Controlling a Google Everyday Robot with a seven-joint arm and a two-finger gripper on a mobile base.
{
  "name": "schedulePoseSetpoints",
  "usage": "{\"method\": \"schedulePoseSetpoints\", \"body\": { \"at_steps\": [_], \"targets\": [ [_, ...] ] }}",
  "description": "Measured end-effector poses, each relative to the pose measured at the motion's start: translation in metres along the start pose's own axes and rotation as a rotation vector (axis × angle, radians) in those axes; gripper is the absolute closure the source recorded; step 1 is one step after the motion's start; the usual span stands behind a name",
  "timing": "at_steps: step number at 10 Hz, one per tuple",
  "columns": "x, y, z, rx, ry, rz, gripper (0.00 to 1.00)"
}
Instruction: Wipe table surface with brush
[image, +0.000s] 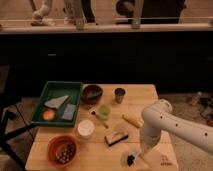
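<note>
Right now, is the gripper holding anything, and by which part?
Cannot tell: the gripper sits low beside the brush, at its pale body, a little above the table surface; contact is hidden.
</note>
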Motion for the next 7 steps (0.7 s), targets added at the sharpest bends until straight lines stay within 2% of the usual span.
{"method": "schedulePoseSetpoints", "body": {
  "at_steps": [1,3,4,7],
  "targets": [
    [0.0020,-0.0001,-0.0004,0.008,0.026,0.027,0.99],
    [0.0051,-0.0039,-0.0023,0.019,0.131,0.088,0.99],
    [0.0059,-0.0069,-0.0031,0.019,0.167,0.097,0.99],
    [0.0113,-0.0087,-0.0053,0.025,0.177,0.119,0.99]
  ]
}}
